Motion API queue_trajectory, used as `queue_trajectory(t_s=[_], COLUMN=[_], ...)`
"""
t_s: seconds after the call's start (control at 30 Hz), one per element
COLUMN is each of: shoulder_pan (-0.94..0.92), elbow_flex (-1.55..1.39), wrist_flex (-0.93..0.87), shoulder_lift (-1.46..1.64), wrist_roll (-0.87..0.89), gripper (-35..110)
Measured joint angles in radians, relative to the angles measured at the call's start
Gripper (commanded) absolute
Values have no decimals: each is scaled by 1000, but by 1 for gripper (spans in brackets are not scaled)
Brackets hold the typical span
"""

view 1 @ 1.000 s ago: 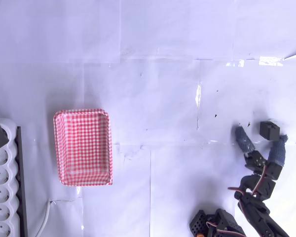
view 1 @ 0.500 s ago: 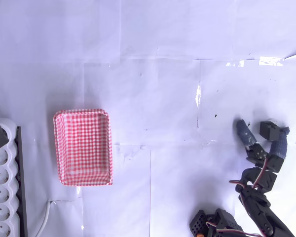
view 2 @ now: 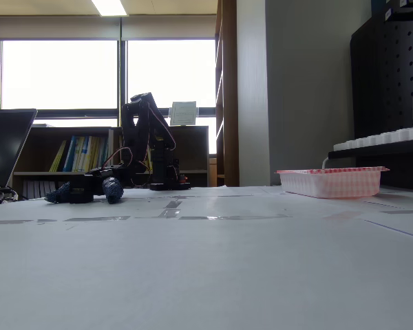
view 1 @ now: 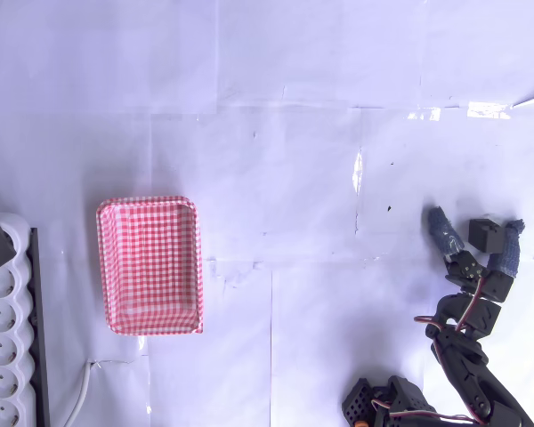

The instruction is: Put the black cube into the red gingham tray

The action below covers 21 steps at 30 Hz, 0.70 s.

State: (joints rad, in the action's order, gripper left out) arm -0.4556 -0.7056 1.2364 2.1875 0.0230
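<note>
The black cube (view 1: 487, 236) rests on the white table at the right of the overhead view. My gripper (view 1: 477, 228) is open around it, one blue-wrapped finger (view 1: 444, 231) to its left and the other (view 1: 509, 243) close against its right side. From the low fixed view the gripper (view 2: 82, 193) lies down on the table at the left, with the cube (view 2: 79, 195) a dark shape between the blue fingertips. The red gingham tray (view 1: 149, 264) lies far to the left in the overhead view, and at the right in the fixed view (view 2: 329, 181).
A white power strip (view 1: 4, 351) with a cable runs along the left edge of the overhead view, just beyond the tray. The arm's base (view 1: 387, 405) stands at the bottom right. White paper sheets taped together cover the table (view 1: 285, 160).
The gripper has slid forward and a little right, so the cube now sits between the fingers instead of beyond their tips. The cube and tray have not moved.
</note>
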Motion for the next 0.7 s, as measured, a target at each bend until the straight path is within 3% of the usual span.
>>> queue_trajectory(t_s=[0.43,0.7], shoulder_pan=[15,29], elbow_flex=[-17,-18], wrist_flex=[29,28], shoulder_lift=[21,21], wrist_roll=[-18,-38], gripper=[40,24])
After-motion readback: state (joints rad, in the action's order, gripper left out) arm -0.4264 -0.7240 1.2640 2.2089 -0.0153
